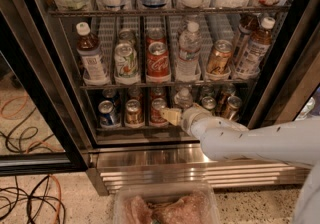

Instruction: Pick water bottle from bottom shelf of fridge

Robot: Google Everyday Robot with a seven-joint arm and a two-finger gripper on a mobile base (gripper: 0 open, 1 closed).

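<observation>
The fridge (150,160) stands open, with a ribbed steel base panel. On its bottom shelf (125,129) a small clear water bottle (184,99) with a white cap stands in the middle lane, among cans. My gripper (169,116), beige-tipped on a white arm that comes in from the right, is at the front of the bottom shelf. It sits just below and in front of the water bottle, next to a red can (158,109). It hides the bottle's lower part. I cannot see whether it touches the bottle.
Cans fill the other bottom lanes, such as a blue one (107,113). On the rack above stand a taller clear bottle (189,50), tea bottles (90,55) and cans. The black door frame (45,93) is at left. Cables (25,203) lie on the floor. A clear container (165,208) is at the bottom edge.
</observation>
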